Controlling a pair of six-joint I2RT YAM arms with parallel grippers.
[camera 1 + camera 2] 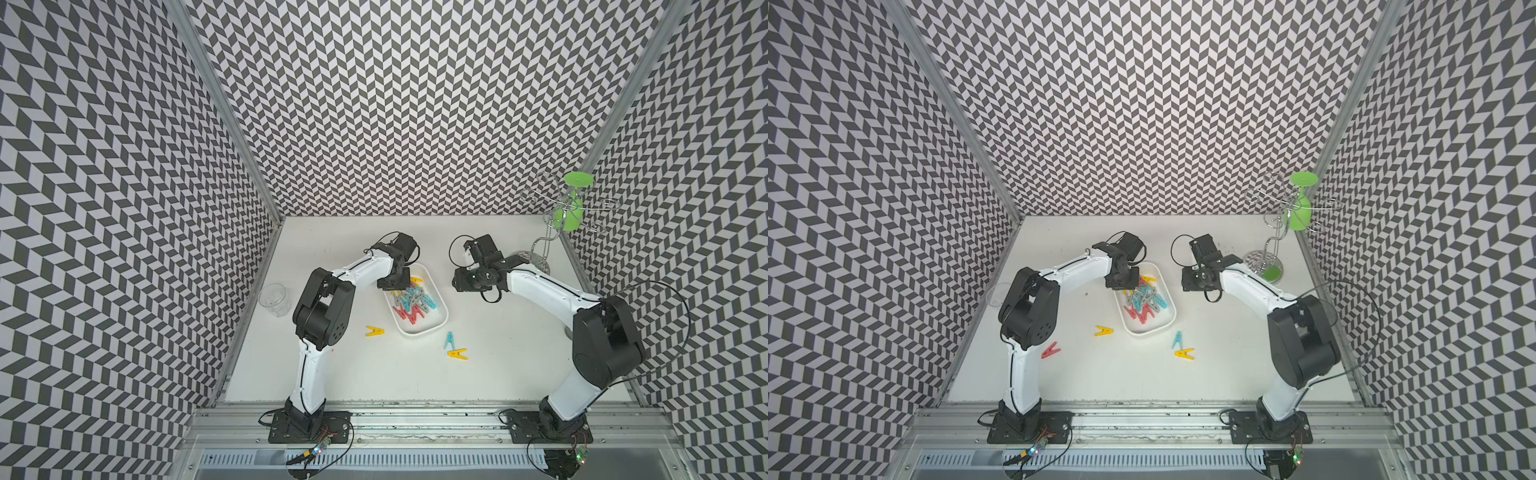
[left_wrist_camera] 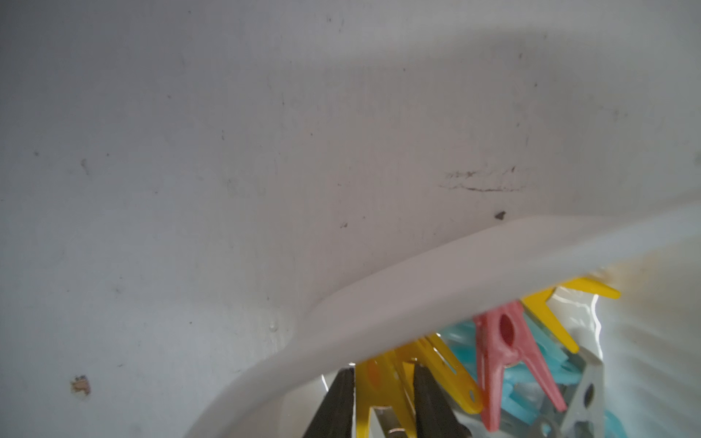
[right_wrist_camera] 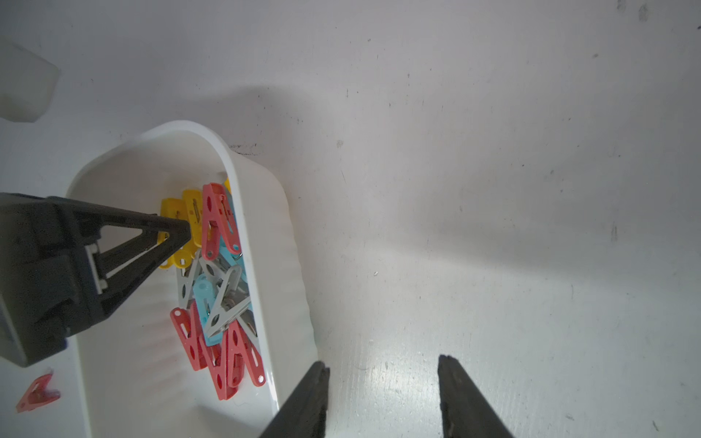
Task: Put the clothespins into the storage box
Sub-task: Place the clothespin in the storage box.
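One white storage box point(image 1: 422, 329) sits mid-table point(image 1: 498, 365), holding a tangled pile of clothespins point(image 1: 411, 305) in four colours: yellow, red, light blue and grey. They overlap too much for an exact count.

Four more lie loose on the table. From the box, a yellow peg point(image 1: 375, 331) lies near at 8 o'clock. A red peg point(image 1: 1050, 350) lies farther out the same way, shown in a top view beside the left arm. A light blue peg point(image 1: 449, 340) and a second yellow peg point(image 1: 457, 354) lie just beside each other at 5 o'clock.

The left pincer point(image 2: 383, 369) dips into the box's 11 o'clock end, its two fingers point(image 2: 337, 402) flanking a yellow clothespin point(image 2: 373, 394). I cannot tell whether they press on it.

The right pincer point(image 3: 383, 398) hangs released, grasping nothing, over bare table at 3 o'clock of the box.

One clear plastic cup point(image 1: 274, 299) stands at 9 o'clock. One wire stand point(image 1: 540, 245) carrying one upturned green goblet point(image 1: 571, 208) stands at 2 o'clock.
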